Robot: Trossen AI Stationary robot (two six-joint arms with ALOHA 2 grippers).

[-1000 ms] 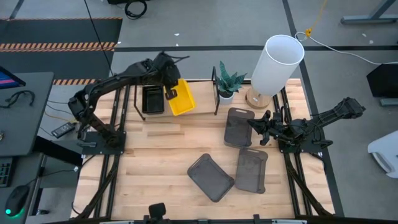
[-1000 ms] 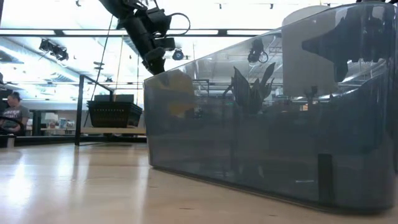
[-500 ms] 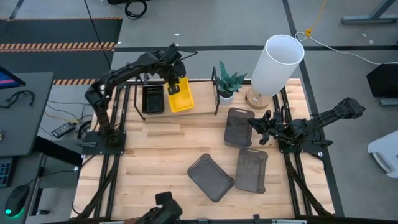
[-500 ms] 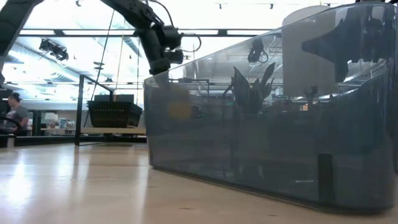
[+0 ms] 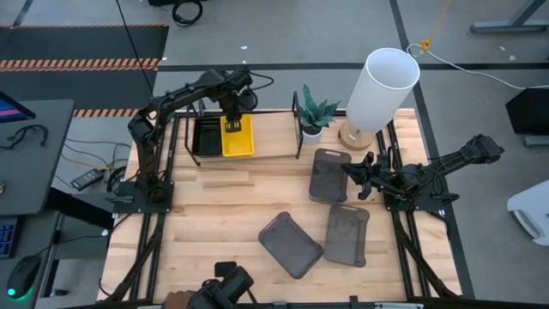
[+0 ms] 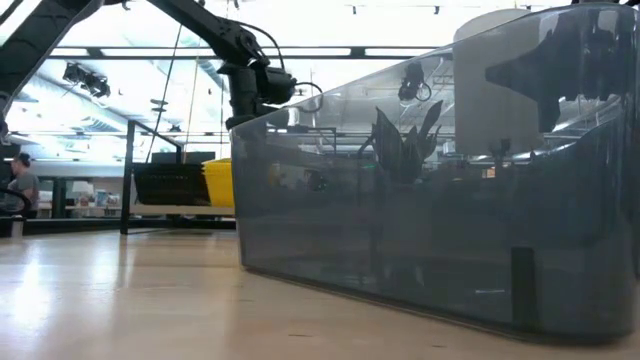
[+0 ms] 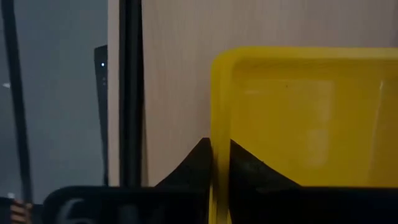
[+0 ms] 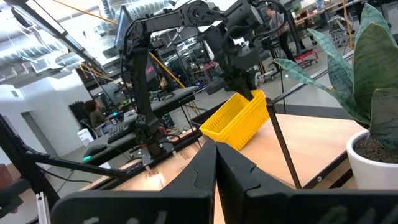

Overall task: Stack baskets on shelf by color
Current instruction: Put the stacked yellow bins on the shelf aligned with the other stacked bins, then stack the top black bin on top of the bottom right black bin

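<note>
Your left claw is clamped on the far short rim of the yellow basket, one finger outside the wall and the other inside it, as the left wrist view shows. The basket sits over the shelf at the back of the counter, just beside the black mesh basket. Whether it already rests on the plank or hangs just above it, you cannot tell from here. Your right claw waits with its fingers together over the nearest dark grey basket, holding nothing. The main risk, as I judge it, is letting go too early: if the yellow basket is not flat on the plank, it can tip off the front edge of the shelf. A second risk is pulling back before the fingers part fully, which would drag the basket by its thin rim and could knock the black mesh basket next to it. The yellow basket's open side faces up. In the high view its long axis runs front to back across the shelf, parallel to the black one, with the gripped short end toward the rear.
</note>
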